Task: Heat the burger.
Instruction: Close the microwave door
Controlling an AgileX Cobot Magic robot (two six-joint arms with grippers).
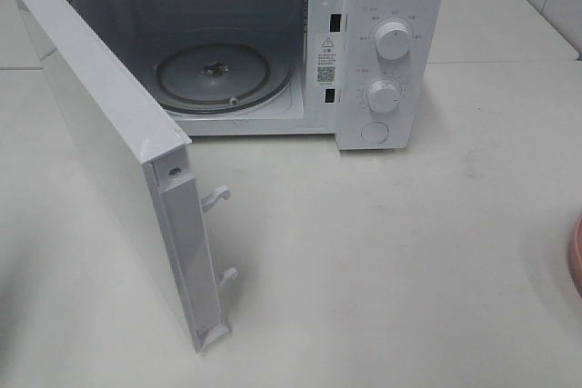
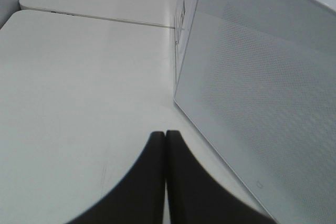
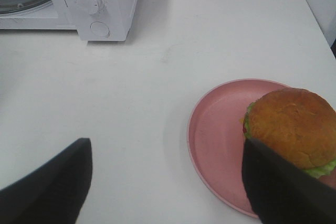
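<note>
The microwave (image 1: 273, 52) door (image 1: 109, 161) stands open; my left end effector (image 2: 166, 136) is clenched empty, my right end effector (image 3: 165, 174) released. Next I judge the right must grasp the burger (image 3: 291, 127), lower right of its view.

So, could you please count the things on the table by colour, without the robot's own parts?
White: 1, the microwave, with its door open.
Pink: 1, the plate.
Golden-brown: 1, the burger, lying on the plate.
Total: 3
</note>
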